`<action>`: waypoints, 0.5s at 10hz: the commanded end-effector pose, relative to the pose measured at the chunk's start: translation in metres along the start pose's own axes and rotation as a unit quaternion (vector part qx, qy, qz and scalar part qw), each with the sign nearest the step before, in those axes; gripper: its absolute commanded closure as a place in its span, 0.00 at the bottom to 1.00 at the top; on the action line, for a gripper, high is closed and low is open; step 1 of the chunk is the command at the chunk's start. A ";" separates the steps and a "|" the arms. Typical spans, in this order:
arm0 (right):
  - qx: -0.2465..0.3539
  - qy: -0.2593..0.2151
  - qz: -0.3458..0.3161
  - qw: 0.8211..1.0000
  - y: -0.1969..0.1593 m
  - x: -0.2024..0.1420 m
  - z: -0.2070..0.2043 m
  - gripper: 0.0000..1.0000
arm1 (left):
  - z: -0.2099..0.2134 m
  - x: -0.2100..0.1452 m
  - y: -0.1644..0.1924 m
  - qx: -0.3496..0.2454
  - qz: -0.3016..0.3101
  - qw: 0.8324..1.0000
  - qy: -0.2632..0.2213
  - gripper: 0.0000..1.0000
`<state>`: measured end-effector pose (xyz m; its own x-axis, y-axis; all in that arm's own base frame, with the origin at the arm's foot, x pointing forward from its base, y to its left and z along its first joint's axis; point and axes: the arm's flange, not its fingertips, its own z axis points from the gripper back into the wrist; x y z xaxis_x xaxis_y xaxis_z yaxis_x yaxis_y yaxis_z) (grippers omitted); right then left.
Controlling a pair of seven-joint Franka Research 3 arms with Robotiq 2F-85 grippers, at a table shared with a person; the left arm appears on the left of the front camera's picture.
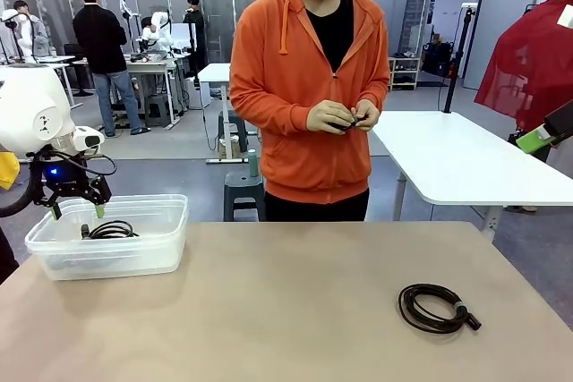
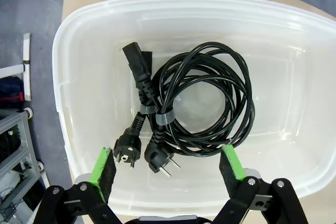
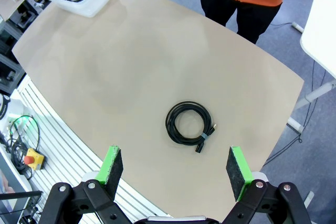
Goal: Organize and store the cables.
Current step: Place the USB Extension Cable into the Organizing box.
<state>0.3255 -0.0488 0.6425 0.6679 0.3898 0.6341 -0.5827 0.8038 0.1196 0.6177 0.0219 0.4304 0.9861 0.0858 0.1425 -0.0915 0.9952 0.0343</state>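
The left tool [image 2: 165, 153] hung wide open and empty above a clear tub [image 2: 84, 35] holding two coiled cables [image 2: 159, 118]; the right tool [image 3: 174, 153], equally open and empty, hovered high over a third cable [image 3: 171, 124] on the table [image 3: 131, 66].

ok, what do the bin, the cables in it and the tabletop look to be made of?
Bin: clear, slightly frosted plastic, probably; the surface beneath shows through its glossy walls.
Cables: black rubbery or PVC jacket with a soft sheen, holding smooth loops.
Tabletop: matte beige, likely laminate; flat, even colour, no grain to be seen.
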 end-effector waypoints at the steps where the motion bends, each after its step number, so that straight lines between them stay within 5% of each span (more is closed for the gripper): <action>1: 0.008 -0.002 0.006 1.000 -0.002 -0.001 0.000 0.00 | 0.000 0.000 0.000 0.000 0.000 1.000 0.000 0.05; 5: 0.008 -0.002 0.006 1.000 -0.002 -0.001 0.000 0.00 | 0.073 0.007 0.004 -0.100 -0.076 0.992 -0.028 0.00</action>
<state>0.3256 -0.0488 0.6425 0.6679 0.3898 0.6340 -0.5827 0.8038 0.1197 0.6200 0.0144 0.4893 0.9753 -0.0027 0.2209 0.0232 0.9957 -0.0899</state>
